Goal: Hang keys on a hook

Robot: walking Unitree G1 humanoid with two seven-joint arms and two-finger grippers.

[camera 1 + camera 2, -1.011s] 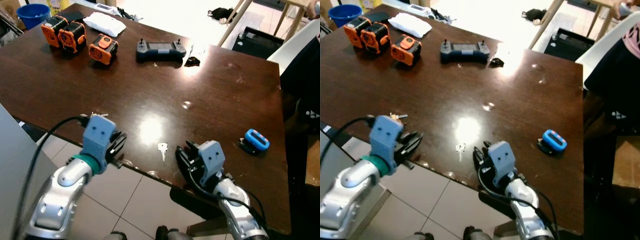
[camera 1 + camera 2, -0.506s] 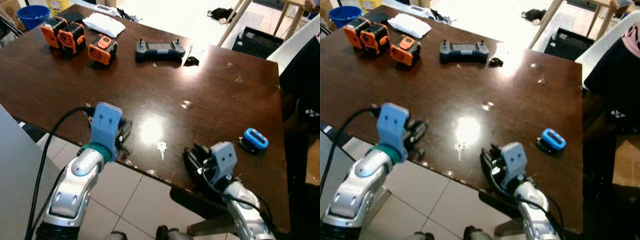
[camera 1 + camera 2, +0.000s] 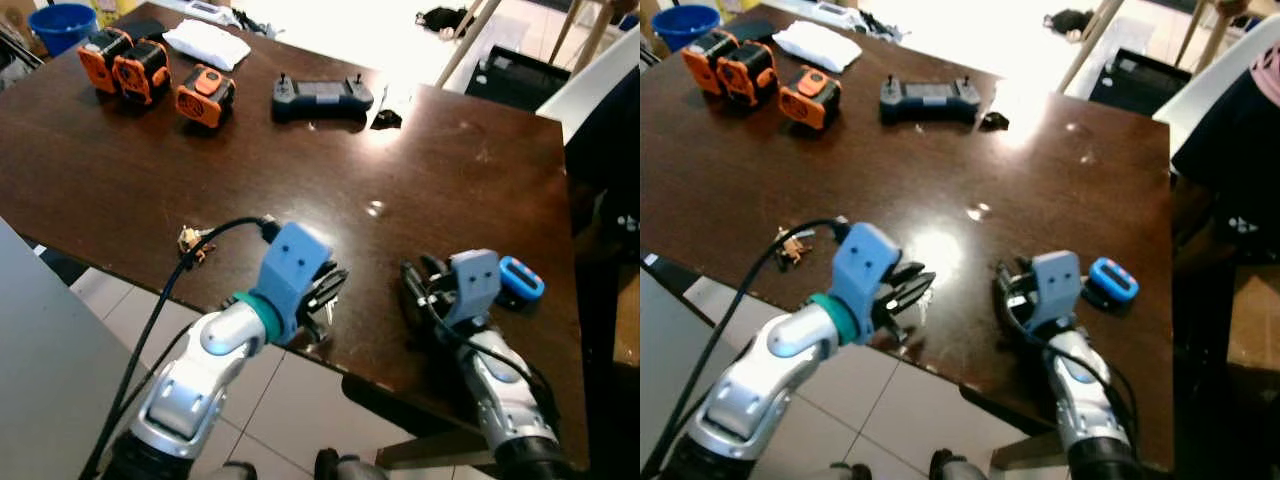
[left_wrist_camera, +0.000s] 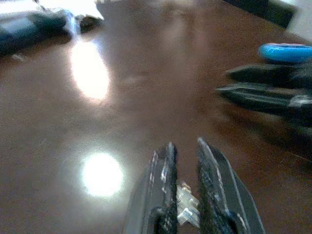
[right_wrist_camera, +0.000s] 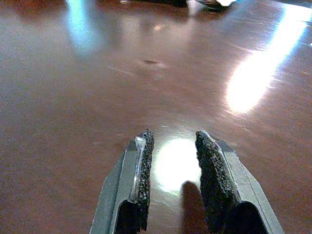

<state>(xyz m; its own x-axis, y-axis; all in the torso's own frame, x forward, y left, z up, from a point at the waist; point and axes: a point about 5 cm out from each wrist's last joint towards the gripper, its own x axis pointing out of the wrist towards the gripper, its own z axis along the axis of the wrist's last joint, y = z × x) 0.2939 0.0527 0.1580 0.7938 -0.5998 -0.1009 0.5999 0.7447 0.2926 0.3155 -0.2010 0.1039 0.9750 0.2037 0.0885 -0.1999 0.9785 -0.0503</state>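
A small silver key [image 4: 187, 210] lies on the dark brown table [image 3: 300, 170] near its front edge. My left gripper [image 3: 335, 285] is down over it, fingers narrowly apart, and in the left wrist view the key sits between them near their base. My right gripper [image 3: 415, 280] rests low over the table just to the right, open with nothing between its fingers [image 5: 141, 161]; its black fingers [image 4: 263, 92] also face the left wrist camera. A second bunch of keys [image 3: 190, 242] lies to the left, by the left arm's cable. No hook can be made out.
A blue tag device [image 3: 522, 277] lies just right of the right gripper. At the table's back are a black controller [image 3: 322, 97], three orange battery packs [image 3: 205, 95], a white cloth [image 3: 208, 45] and a blue bucket [image 3: 62, 25]. A person in dark clothes [image 3: 1230, 160] is at the right.
My left arm has swung right along the front edge and now covers the key. The right gripper has moved farther onto the table, towards the blue device.
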